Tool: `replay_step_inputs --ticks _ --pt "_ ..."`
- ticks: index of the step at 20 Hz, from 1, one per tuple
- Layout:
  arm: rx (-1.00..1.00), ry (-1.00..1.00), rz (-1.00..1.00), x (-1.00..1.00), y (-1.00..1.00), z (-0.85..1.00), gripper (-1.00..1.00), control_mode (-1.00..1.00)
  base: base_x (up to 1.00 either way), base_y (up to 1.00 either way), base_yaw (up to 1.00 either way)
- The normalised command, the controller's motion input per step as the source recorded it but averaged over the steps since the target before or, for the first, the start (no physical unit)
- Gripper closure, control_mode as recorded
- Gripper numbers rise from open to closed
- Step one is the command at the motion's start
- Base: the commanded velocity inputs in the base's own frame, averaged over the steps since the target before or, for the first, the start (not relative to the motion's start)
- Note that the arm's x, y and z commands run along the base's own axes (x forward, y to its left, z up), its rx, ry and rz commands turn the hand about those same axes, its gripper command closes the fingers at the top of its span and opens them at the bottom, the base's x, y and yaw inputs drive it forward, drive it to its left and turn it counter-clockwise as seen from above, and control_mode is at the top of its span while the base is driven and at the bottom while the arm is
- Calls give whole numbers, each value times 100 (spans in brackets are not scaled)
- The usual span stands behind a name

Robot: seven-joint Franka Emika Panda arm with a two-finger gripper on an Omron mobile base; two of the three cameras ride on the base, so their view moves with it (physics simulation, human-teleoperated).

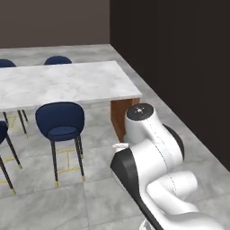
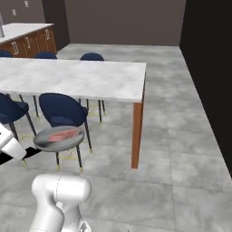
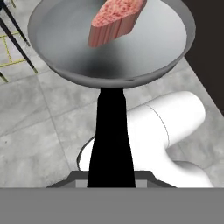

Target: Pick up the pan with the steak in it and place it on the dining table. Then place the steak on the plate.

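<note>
pincer (image 3: 110, 181) clamped tight on the long black handle of the pan (image 3: 83, 61), jaws closed against the handle's near end at the bottom of the hand view. pan (image 2: 59, 138) held up in the air, roughly level, bowl stretching straight out ahead of the pincer, clear of the tiled floor (image 3: 39, 118) below. steak (image 3: 116, 19) lying inside the bowl, on the far half from the pincer, touching the pan's grey inner surface; same steak (image 2: 63, 135) seen in the right base view as a pinkish slab resting in the middle of the pan. dining table (image 2: 90, 79) farther out beyond the pan and lower than it, white marble top with a wooden leg (image 2: 136, 136) at the near corner; pan not over the tabletop, hanging in front of the table's long edge. blue chair (image 2: 63, 113) behind the pan, tucked toward the table, seat well beyond the pan's far rim; not touching. in the left base view, dining table (image 1: 67, 83) ahead with a blue chair (image 1: 60, 119) before it. kitchen counter (image 2: 27, 38) well apart, far beyond the table.
</note>
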Motion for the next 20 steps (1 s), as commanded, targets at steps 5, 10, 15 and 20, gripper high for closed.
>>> replay_step_inputs --ticks 5,10,15,20 --pt "0 0 0 0 0 0 100 100 9 -87 0" --pt "0 0 0 0 0 0 100 100 16 -99 0" --pt "0 0 0 0 0 0 100 100 21 -100 0" --pt "0 0 0 0 0 0 100 100 25 -99 0"
